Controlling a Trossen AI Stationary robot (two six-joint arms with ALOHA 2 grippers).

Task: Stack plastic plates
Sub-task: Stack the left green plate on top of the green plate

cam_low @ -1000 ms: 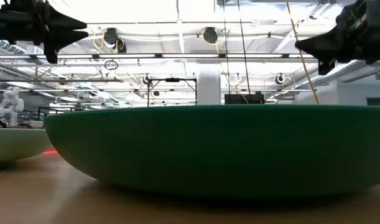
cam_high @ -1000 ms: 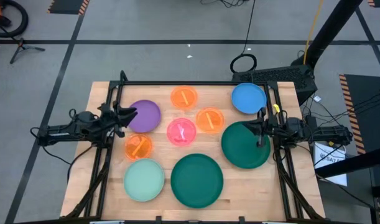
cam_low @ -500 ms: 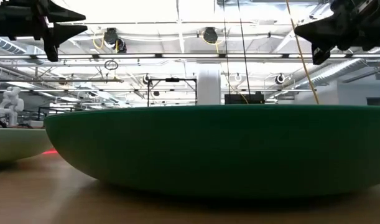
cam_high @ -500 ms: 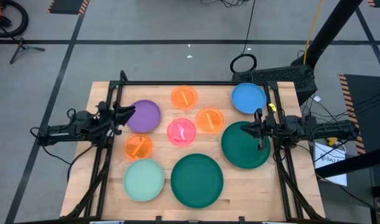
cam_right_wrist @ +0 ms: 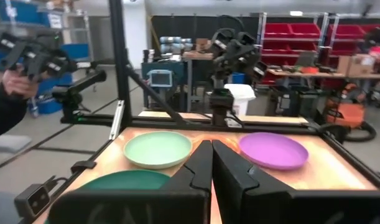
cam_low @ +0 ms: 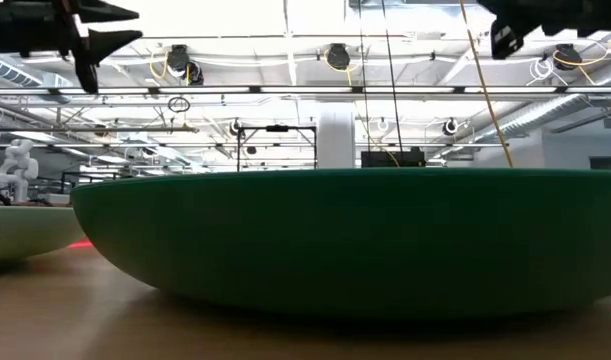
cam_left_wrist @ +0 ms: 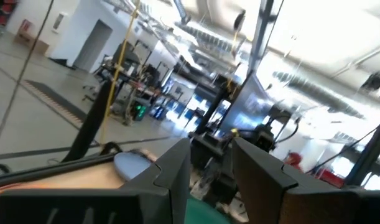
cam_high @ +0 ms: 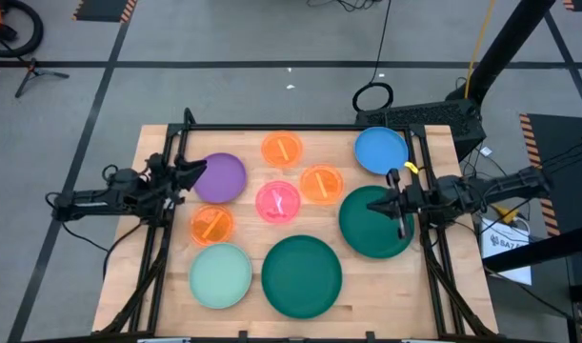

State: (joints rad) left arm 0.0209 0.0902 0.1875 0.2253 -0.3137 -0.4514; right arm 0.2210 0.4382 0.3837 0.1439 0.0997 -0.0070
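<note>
Table (cam_high: 157, 286): pale wood, boxed in by a black frame (cam_high: 291, 128) along its far edge and both sides.

Dark green plates, large, two. One (cam_high: 302, 276) lies at the near edge, centre; it fills the low view (cam_low: 345, 240) and blocks almost everything behind it. The other (cam_high: 367, 229) lies to the right, partly under the right arm.

Medium plates, three. Mint plate (cam_high: 221, 275) at the near left, just beside the first green one. Purple plate (cam_high: 224, 177) at the far left. Blue plate (cam_high: 380, 151) at the far right corner.

Small plates, four. Pink plate (cam_high: 278, 201) at centre, touching or nearly touching an orange plate (cam_high: 321, 183) to its right. A second orange plate (cam_high: 282, 149) sits by the far edge, a third (cam_high: 212, 225) between the purple and the mint. None is stacked.

Left gripper (cam_high: 190, 175): hanging over the purple plate's left rim, holding nothing; its wrist view shows the fingers (cam_left_wrist: 177, 171) parted by a narrow gap.

Right gripper (cam_high: 393, 200): above the right green plate's upper edge, fingers (cam_right_wrist: 199, 168) pressed together, empty.
</note>
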